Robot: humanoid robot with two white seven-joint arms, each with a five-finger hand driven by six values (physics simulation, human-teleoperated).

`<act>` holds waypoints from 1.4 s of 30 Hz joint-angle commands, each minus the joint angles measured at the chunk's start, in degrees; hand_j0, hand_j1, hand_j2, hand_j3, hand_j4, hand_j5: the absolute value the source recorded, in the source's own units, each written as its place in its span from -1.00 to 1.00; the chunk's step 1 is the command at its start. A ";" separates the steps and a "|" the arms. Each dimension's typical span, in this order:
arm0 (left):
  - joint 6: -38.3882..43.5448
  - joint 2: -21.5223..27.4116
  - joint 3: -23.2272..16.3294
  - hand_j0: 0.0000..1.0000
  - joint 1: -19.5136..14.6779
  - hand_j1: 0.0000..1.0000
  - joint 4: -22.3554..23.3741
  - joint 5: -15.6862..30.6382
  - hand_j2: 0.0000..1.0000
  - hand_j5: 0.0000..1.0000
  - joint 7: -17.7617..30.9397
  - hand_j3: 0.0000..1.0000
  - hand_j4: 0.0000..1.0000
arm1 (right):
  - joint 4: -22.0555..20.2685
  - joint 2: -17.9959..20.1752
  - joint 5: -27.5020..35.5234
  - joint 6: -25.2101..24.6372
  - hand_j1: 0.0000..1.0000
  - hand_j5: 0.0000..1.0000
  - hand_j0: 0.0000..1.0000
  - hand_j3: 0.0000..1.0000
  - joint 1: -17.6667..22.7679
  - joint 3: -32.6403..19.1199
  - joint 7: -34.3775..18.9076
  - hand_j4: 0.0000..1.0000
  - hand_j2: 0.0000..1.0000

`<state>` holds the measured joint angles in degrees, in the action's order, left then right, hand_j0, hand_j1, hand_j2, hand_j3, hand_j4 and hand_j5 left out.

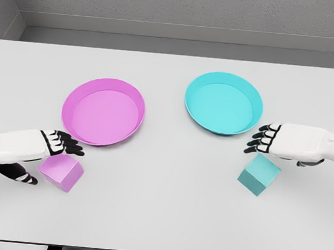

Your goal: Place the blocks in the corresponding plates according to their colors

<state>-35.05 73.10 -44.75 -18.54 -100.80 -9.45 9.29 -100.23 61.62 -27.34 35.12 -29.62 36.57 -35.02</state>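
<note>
Bare simulated test space: plain white table (159, 218), grey featureless walls (183, 6), flat rendered surfaces throughout.

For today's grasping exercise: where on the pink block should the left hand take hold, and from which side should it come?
Grip the pink block across two opposite vertical faces, coming from above. It sits flat on the table with its top free, and the left hand hovers open right beside it, thumb near one side, fingers above. Probably a slight descent suffices.

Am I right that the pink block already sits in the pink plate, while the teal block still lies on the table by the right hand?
No. The head view shows the pink block on the table, beside the left hand, outside the pink plate. The rest is right.
</note>
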 commanded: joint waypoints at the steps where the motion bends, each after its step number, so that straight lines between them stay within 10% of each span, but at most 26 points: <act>1: 0.05 -1.21 0.01 1.00 0.00 1.00 0.08 -0.65 1.00 1.00 0.03 1.00 1.00 | -0.50 0.17 0.18 -0.12 1.00 1.00 1.00 1.00 0.00 1.57 0.02 1.00 1.00; 12: 0.05 -2.35 -0.07 1.00 0.09 1.00 0.34 -3.91 1.00 1.00 0.03 1.00 1.00 | -0.58 -0.10 0.53 -0.12 1.00 1.00 1.00 1.00 0.00 2.89 0.02 1.00 1.00; 30: 0.05 -3.14 -0.16 0.39 0.09 0.39 0.16 -6.28 0.39 0.39 0.29 0.39 0.39 | -0.58 -1.24 0.44 -0.12 1.00 1.00 1.00 1.00 -0.44 7.90 0.02 1.00 1.00; 34: 0.05 -3.23 -0.42 0.20 0.00 0.20 0.16 -6.37 0.20 0.20 0.82 0.20 0.20 | -0.50 -1.06 0.70 -0.12 0.29 0.29 0.29 0.29 -0.44 7.11 0.02 0.29 0.29; 42: 0.05 -3.14 -0.34 -0.01 -1.05 -0.01 0.08 -6.19 -0.01 -0.01 1.61 -0.01 -0.01 | 0.29 -2.12 1.06 -0.12 0.25 0.25 0.25 0.25 -0.44 5.62 0.02 0.25 0.25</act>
<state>-35.07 69.84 -45.13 -19.85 -100.67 -15.94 10.90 -100.18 59.81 -25.27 34.44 -30.06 42.51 -34.80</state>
